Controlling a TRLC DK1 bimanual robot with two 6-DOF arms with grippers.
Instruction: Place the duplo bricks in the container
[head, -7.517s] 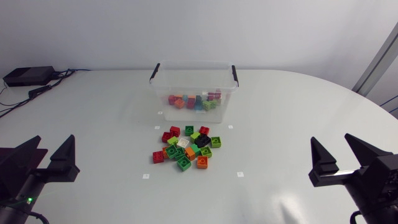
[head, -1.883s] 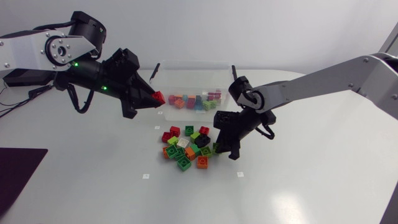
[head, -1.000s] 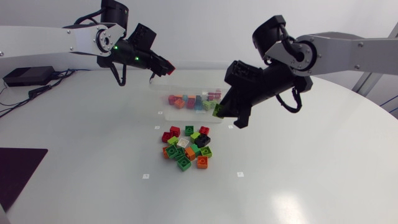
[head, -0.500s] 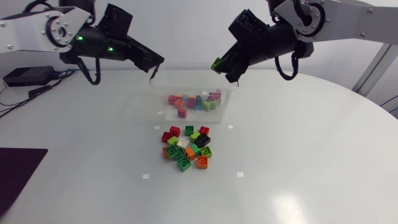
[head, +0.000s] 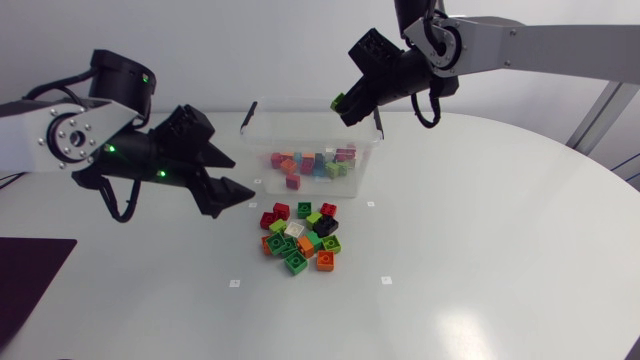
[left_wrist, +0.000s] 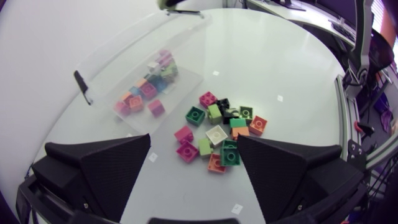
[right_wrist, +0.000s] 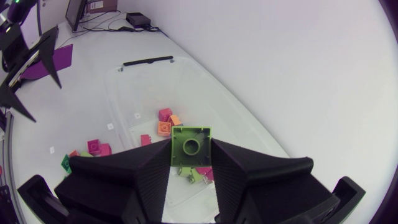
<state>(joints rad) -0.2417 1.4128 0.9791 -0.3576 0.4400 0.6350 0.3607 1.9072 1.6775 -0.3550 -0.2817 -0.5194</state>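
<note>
- The right hand (head: 345, 104) clenches a green brick (right_wrist: 191, 145), seemingly over the container (head: 262, 140); next it needs releasing inside.
- The left hand (head: 245, 178), spread and empty, hovers near the loose bricks (head: 300, 238).

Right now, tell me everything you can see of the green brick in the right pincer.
The brick is lime green, square and looks like glossy plastic. The right wrist view shows its hollow underside, with a round tube in the middle. It is clamped from two sides between the black fingers of the right pincer, roughly level with them. It hangs in the air above the clear container, near its far right corner, and touches nothing but the fingers.
</note>
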